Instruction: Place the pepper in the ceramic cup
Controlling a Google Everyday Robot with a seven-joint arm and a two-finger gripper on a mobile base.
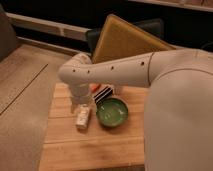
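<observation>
On the near side of my view lies one wooden table (pixel 75 150), a rectangular top of pale planks with a faint grain. Further in, the gripper (pixel 82 118) sits at the lower end of the arm, well above the wood and just left of the bowl. It reads to me only as a pale, blocky shape, with the claw partly open.

Beside it is a single green bowl (pixel 112 111), round, shallow and glossy, standing upright. Just behind the bowl lies one black-and-white striped block (pixel 103 94), small and flat-sided. The pepper (pixel 94 87) is on the table next to that block, on its left. It shows as a small orange-red sliver, partly hidden behind the arm.

Above these runs my one arm (pixel 115 70), a smooth white tube with a row of small dark holes, bending down at a rounded joint. Farthest back, a flat tan square panel (pixel 125 40) leans tilted against a dark chair (pixel 150 26).
</observation>
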